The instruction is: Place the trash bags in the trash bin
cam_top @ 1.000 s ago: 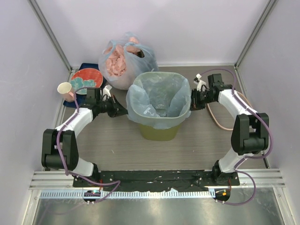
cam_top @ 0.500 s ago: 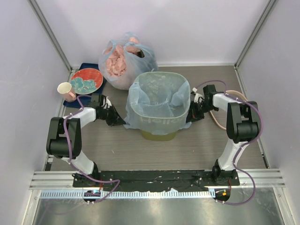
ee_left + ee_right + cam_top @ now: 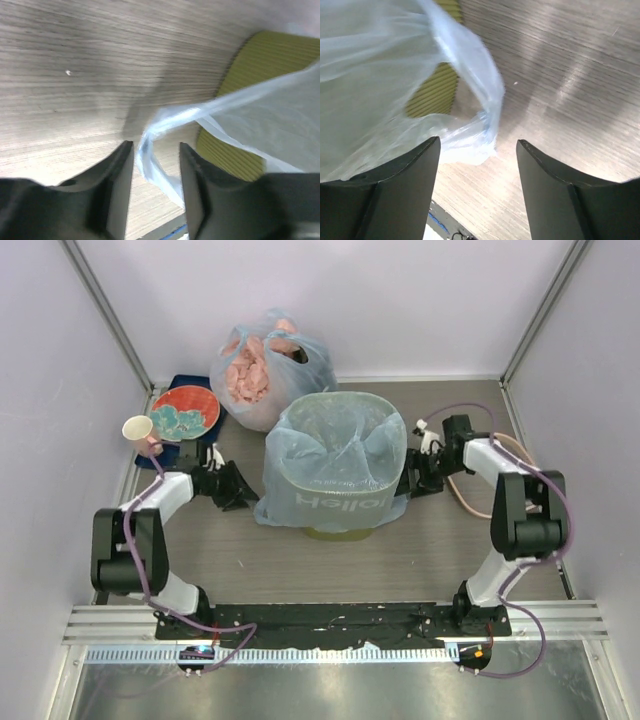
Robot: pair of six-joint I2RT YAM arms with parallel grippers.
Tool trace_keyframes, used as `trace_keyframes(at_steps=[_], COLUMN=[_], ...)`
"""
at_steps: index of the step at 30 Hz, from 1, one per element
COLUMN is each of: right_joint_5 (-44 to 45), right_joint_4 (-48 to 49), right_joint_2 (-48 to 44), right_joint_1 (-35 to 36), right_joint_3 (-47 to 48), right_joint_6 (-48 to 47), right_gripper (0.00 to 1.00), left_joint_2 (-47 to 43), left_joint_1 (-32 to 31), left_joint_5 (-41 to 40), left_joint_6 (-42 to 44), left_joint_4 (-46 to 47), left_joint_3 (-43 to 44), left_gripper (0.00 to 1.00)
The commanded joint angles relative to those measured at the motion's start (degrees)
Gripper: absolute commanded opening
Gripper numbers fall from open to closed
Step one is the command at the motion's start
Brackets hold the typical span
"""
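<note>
The olive-green trash bin stands mid-table, and the light-blue trash bag lines it, with its skirt hanging down over the rim and sides. My left gripper sits low at the bag's left hem. In the left wrist view it is open, a loose strip of bag hanging between the fingers beside the bin. My right gripper is at the right hem. It is open too, with the bag's corner just ahead of the tips and the bin showing behind it.
A knotted blue bag with pink lumps stands behind the bin. A red plate and a paper cup sit at the back left. A beige cable lies on the table at the right. Walls close in on three sides.
Both grippers were shut on the bag's edges and drew them down over the bin's sides. Both have now opened and let the bag go, and its skirt hangs lower.
</note>
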Motion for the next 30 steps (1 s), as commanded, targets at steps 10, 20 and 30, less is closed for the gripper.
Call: trace_keyframes(at_steps=[10,20,30], right_joint_5=[-2.24,-4.71,2.06], right_joint_4=[-13.33,-15.26,-14.64], right_joint_2=[-20.32,-18.57,-23.05], right_joint_1=[-6.99,-2.24,-2.24], right_joint_3=[10.86,34.78,31.09], right_joint_6=[-5.92,-4.87,-2.84], right_gripper=[0.72,0.7,0.75], left_joint_2=[-19.06,8.62,19.26], left_joint_1=[10.58,-27.86,-43.65], left_joint_5=[8.32,2.13,-14.67], left_joint_6=[18.97,55.37,62.15], left_joint_4=[-2.2,-46.84,-51.51], left_joint_3=[17.57,83.91,75.36], left_gripper=[0.68,0.6,0.61])
